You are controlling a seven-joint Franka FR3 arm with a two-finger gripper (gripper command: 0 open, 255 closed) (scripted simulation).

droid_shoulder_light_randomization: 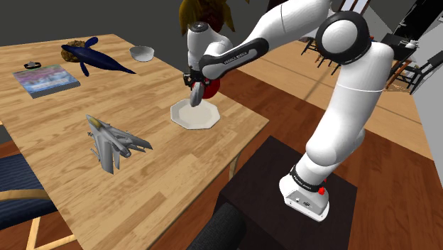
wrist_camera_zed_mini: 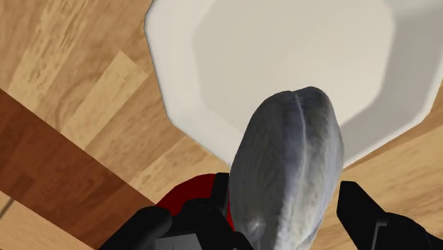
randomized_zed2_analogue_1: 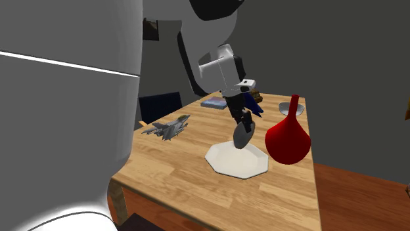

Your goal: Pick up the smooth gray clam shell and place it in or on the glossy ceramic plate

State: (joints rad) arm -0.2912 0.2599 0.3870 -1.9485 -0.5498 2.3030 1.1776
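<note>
The hand (randomized_zed2_analogue_1: pixel 244 125) is closed on the shell (wrist_camera_zed_mini: pixel 291 170), which hangs between its fingers low over the plate (wrist_camera_zed_mini: pixel 298 50), above the rim on the side of the red vase (randomized_zed2_analogue_1: pixel 288 139); whether it already touches the plate I cannot tell. The pick is done, so I judge the step in hand is the placing. The next move calls for a small shift toward the plate's middle, a short descent, and a gentle opening so the shell does not roll onto the table (droid_shoulder_light_randomization: pixel 64 135).
</note>
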